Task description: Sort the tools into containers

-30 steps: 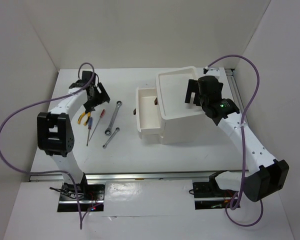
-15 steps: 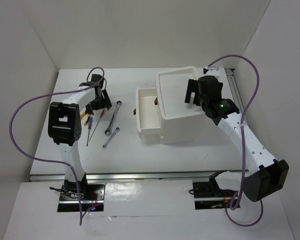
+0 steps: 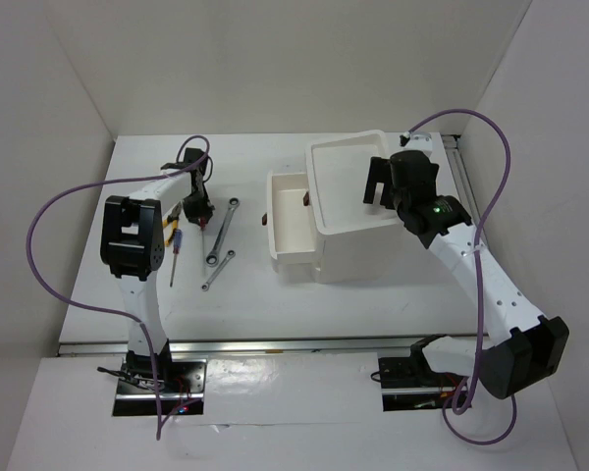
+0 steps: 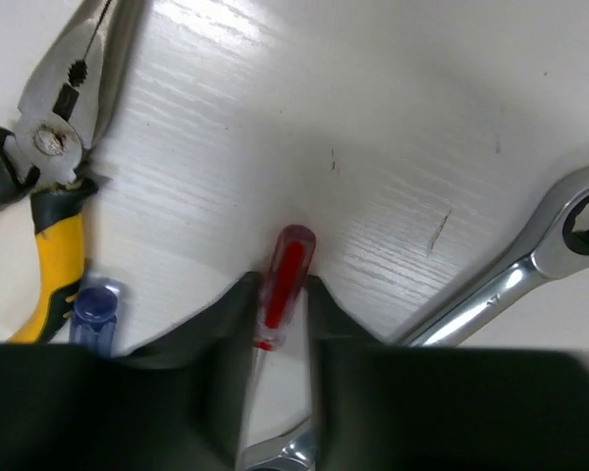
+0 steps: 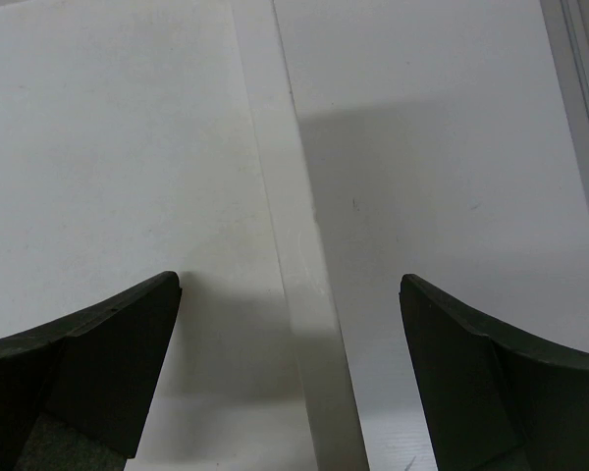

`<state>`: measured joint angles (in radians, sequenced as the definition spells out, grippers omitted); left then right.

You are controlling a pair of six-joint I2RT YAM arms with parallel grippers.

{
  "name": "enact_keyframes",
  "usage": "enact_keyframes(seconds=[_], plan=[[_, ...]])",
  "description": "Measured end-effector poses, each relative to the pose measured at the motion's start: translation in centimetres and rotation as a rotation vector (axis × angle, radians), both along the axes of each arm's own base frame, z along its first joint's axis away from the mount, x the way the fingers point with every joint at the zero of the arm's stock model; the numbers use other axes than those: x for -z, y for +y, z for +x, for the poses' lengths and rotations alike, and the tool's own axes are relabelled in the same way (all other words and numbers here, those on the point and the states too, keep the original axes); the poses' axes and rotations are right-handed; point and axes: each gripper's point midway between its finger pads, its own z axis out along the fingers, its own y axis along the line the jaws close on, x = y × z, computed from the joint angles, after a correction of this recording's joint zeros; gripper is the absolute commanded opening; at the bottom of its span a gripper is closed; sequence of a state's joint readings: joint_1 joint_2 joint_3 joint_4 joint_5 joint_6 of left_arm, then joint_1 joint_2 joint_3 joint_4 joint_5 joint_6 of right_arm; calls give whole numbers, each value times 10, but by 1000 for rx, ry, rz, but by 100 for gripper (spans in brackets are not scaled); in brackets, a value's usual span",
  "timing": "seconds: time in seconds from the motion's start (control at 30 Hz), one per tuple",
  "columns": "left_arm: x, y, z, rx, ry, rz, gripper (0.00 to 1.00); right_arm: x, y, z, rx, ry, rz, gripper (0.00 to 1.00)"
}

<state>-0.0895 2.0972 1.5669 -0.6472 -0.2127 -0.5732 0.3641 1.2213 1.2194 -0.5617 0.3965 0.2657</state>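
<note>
One tool matters right now: the red screwdriver [image 4: 291,257], lying flat on the desk [image 4: 393,128] among the other tools left of the box [image 3: 358,250]. Its handle sits between the left gripper's [image 4: 283,290] jaws, which look pressed to it on both sides. Treat this step as the pick-up. Keep the pinch square on the thick of the handle rather than out at its rounded end, make it firm, then lift straight up so the thin shaft does not drag. Mind the neighbours: the pliers [image 4: 51,186] and a blue-capped handle [image 4: 96,306] lie just beside the grasp on one side, and the long wrench [image 4: 530,270] runs close on the other, so a skewed lift could nudge any of them. The open drawer [image 3: 290,211] looks the nearest place to carry it, though you cannot read from here which compartment it belongs in. The right gripper [image 5: 289,285] hangs over the tray [image 3: 315,186] rim with its jaws spread wide and nothing between them; route around it. Much is hidden. The screwdriver's shaft disappears under the gripper body. A bit of chrome at the bottom edge of the wrist view is cut off and could be either wrench. The overhead view buries the grasp under the arm, and the drawer's inside is too washed out to show what it holds.
</note>
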Motion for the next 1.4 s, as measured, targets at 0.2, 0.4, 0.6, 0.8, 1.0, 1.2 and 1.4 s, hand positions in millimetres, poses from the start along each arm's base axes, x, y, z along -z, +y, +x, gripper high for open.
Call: enact_keyframes(seconds=[0.2,0.4,0.6,0.8,1.0,1.2,1.4], plan=[[0,1,2,21,7,7,0,0,-2,-3,3,3,-3,100],[-2,2,1,22,15,8,0,0,-2,-4,5,4,-4,100],[-28,-4,-8,56,16,-27,0,0,-3,-5,6,6,-5,100],[-174,-25,-1,121,-306,-147,0,0,-3,-5,9,8,-6,100],[-306,-90,-26,281,-685,-420,0,0,-4,-5,11,8,-8,100],[-293,-185,-42,428,-690,-682,0,0,-4,-6,13,8,-9,100],[-231,-229,-15,422,-584,-769,0,0,-5,-6,13,8,-10,100]])
